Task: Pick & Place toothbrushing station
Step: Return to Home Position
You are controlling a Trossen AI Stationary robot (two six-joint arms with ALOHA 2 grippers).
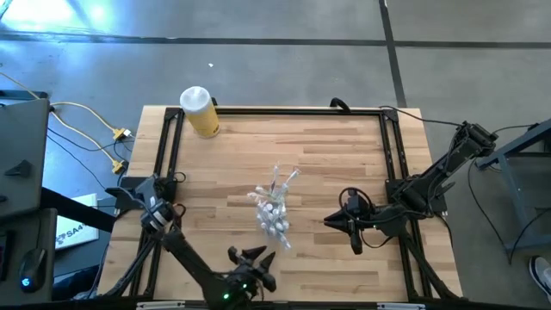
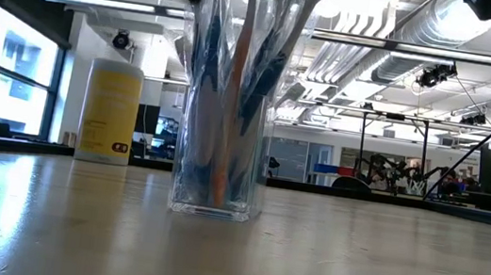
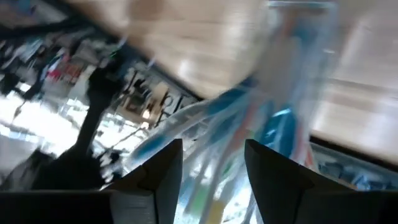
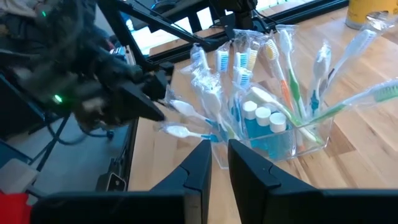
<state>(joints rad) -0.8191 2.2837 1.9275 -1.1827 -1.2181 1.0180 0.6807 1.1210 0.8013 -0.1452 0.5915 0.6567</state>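
Observation:
The toothbrushing station is a small clear cup (image 1: 274, 211) that stands upright on its base (image 2: 212, 207) at the table's middle. It holds several toothbrushes (image 4: 283, 68), some in clear wrappers, and white-capped teal tubes (image 4: 264, 118). My left gripper (image 1: 263, 257) is open near the front edge, just short of the brush ends that lean out toward it (image 4: 177, 107). In its wrist view the brushes (image 3: 236, 118) show blurred beyond the parted fingers. My right gripper (image 1: 331, 221) hovers to the right of the cup, shut and holding nothing (image 4: 219, 155).
A yellow bottle with a white cap (image 1: 200, 110) stands at the table's far left corner (image 2: 109, 110). A black frame rail (image 1: 275, 110) runs round the table's edges. Bare wood lies between the cup and the bottle.

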